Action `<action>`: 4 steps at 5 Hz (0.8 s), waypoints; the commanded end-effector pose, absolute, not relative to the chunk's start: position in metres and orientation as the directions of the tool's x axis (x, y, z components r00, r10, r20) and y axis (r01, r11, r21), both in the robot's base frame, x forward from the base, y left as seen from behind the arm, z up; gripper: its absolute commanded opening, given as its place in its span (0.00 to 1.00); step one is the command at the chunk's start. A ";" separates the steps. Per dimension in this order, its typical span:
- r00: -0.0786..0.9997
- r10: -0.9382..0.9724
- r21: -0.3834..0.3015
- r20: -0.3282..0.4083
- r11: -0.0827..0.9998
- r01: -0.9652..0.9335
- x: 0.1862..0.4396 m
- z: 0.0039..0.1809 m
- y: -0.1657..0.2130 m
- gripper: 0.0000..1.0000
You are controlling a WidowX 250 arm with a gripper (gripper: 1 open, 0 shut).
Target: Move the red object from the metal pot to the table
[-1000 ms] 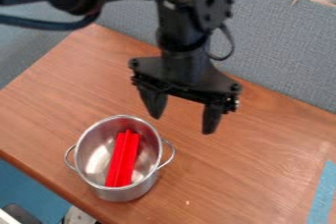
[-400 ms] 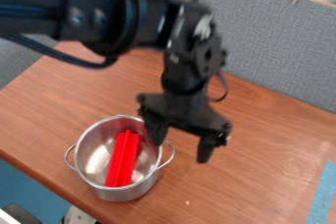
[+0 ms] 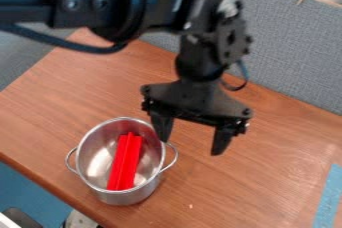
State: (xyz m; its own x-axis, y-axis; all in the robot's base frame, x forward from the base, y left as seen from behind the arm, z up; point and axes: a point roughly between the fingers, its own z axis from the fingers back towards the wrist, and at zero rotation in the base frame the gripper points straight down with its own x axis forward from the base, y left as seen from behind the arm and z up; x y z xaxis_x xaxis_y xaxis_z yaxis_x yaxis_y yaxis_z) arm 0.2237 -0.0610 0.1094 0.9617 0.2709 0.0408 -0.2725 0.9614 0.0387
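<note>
The red object (image 3: 127,161) — a long flat bar — lies inside the metal pot (image 3: 123,162), leaning from the pot's floor up toward its far rim, its long axis running near-to-far in the camera view with a slight tilt to the right at the top. The end effector (image 3: 195,133) hangs just beside the pot's right rim, pointing downward, its two dark fingers (image 3: 222,137) spread wide and empty. So the bar sits down and to the left of it — the coming move probably needs a shift leftward over the pot's mouth, the fingers straddling the bar's narrow width. The pot rests on the reddish-brown tabletop (image 3: 267,187).
</note>
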 end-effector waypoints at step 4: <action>0.688 0.723 0.065 0.060 0.685 -0.725 0.189 0.089 -0.060 1.00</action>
